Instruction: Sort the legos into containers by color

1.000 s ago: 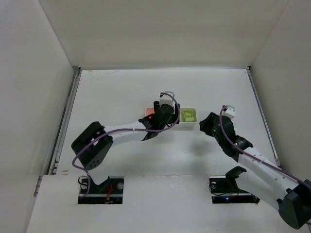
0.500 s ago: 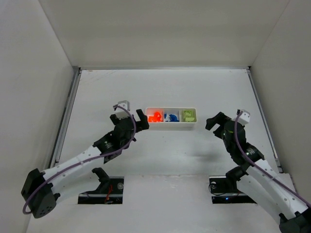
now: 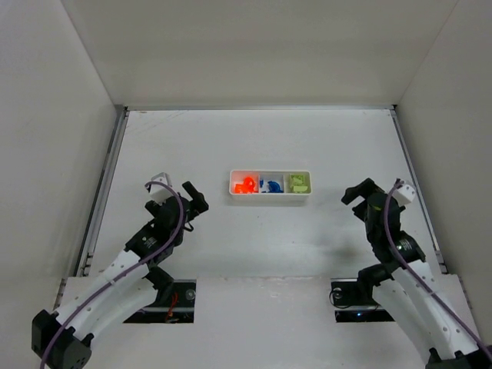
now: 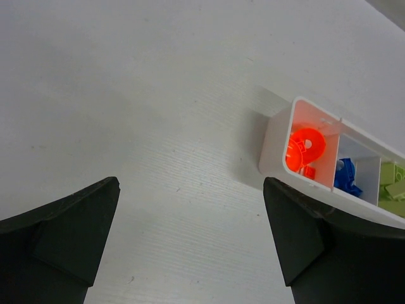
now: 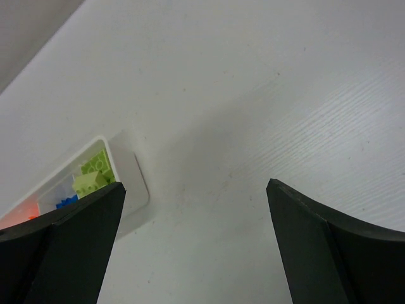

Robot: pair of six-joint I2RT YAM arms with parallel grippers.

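The white three-compartment tray (image 3: pixel 269 195) lies at the table's middle. Orange legos (image 3: pixel 245 185) fill its left compartment, dark-blue ones (image 3: pixel 269 184) the middle, lime-green ones (image 3: pixel 298 182) the right. My left gripper (image 3: pixel 195 202) is open and empty, left of the tray and apart from it. In the left wrist view (image 4: pixel 191 190) it faces the tray's left end (image 4: pixel 273 149), with the orange legos (image 4: pixel 305 147) showing. My right gripper (image 3: pixel 358 192) is open and empty, right of the tray. In the right wrist view (image 5: pixel 196 190) the green legos (image 5: pixel 95 174) show.
White walls enclose the table on the left, back and right. A metal rail (image 3: pixel 104 188) runs along the left edge. No loose legos show on the table surface.
My left gripper has drawn back from over the tray to the left and nearer, uncovering the tray. My right gripper has drawn back to the right.
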